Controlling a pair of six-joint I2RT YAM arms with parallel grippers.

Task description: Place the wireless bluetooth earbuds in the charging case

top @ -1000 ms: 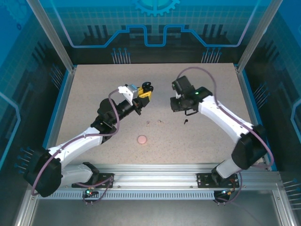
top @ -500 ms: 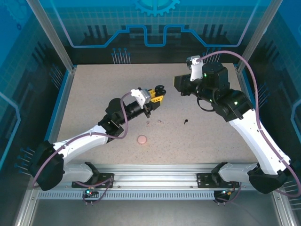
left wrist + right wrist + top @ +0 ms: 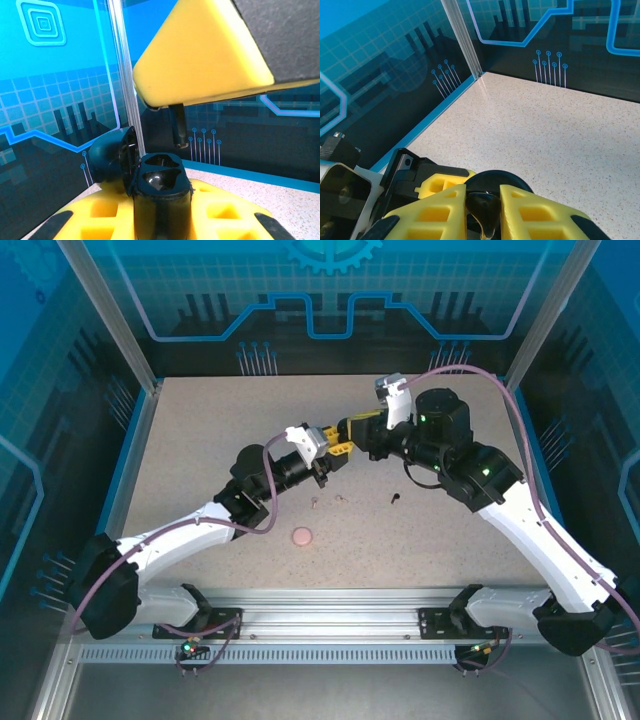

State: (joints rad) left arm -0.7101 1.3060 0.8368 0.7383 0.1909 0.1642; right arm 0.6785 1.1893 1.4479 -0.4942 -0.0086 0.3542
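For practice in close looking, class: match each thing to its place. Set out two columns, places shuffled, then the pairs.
Things: 1 black case; 2 pink case; 3 pale earbuds; 4 loose black earbud.
Places: A on the table, nearest the arm bases; B on the table, right of the pale earbuds; C held open in the left gripper; D on the table, just beyond the pink case.
Pairs: 1-C; 2-A; 3-D; 4-B.

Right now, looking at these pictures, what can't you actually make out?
- Left wrist view: the black case is cut off by the bottom edge, and its hollows are too dark to show whether an earbud sits inside.
- Top view: the pale earbuds on the table are too small to tell which way they lie.
- Right wrist view: the dark thing between the yellow fingers is cut off by the bottom edge.
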